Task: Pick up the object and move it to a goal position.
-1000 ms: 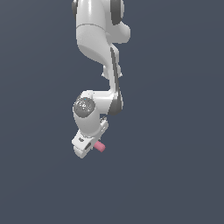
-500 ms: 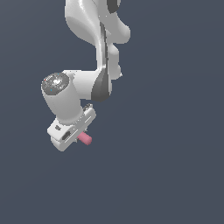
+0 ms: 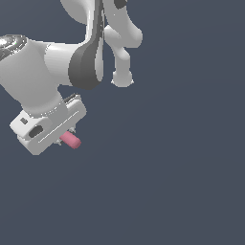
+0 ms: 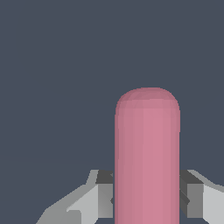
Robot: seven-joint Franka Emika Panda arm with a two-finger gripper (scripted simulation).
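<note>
The pink rod (image 3: 71,139) with a rounded end sticks out from under my white gripper (image 3: 64,137) at the exterior view's left, held in the air. In the wrist view the pink rod (image 4: 147,157) fills the middle, clamped between my two grey fingers (image 4: 98,194), one on each side. The gripper (image 4: 147,192) is shut on the rod. The rod's held end is hidden by the hand in the exterior view.
The white arm (image 3: 72,62) fills the upper part of the exterior view's left. Behind everything is a plain dark grey-blue background (image 3: 182,167) with no other objects in view.
The gripper has moved toward the exterior view's left with the pink rod still held, and the arm now appears much larger in the picture.
</note>
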